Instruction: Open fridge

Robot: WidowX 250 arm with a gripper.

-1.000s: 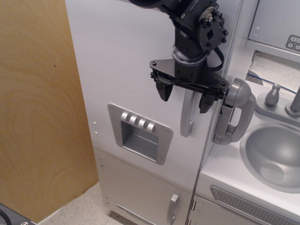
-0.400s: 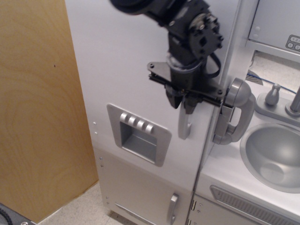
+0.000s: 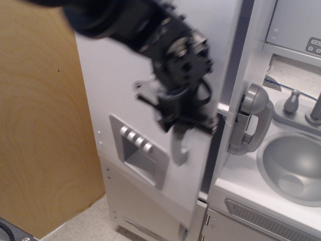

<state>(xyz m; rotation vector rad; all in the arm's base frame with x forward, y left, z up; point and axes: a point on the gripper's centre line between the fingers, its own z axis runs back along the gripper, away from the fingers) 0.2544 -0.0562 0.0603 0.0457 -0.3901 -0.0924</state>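
A: Where does the fridge [image 3: 125,75] stand?

B: At the left of the toy kitchen, tall and white, against a wooden panel [image 3: 40,115]. Its large door [image 3: 150,191] is swung partly out; a dark gap shows along its right edge, between the door and the cabinet frame.

A: And the claw [image 3: 178,125]?

B: Black, blurred with motion, sitting over the upper part of the silver bar handle [image 3: 179,148]. The fingers look closed around that handle, clamped on it, though the blur hides the exact contact. The lower end of the handle sticks out below the claw.

A: What else is on the door?

B: The grey recessed dispenser [image 3: 138,155] with its row of four buttons [image 3: 134,139], to the left of the handle and slightly lower.

A: And to the right?

B: A grey toy phone handset [image 3: 251,120] hangs on the cabinet frame just beside the gap. Past it is the round sink [image 3: 293,168] set in the counter surface, with a faucet knob [image 3: 292,103] behind it.

A: Below the open door?

B: The smaller lower door [image 3: 140,211], white, appearing shut. Its short handle is mostly hidden behind the bottom corner of the open door.
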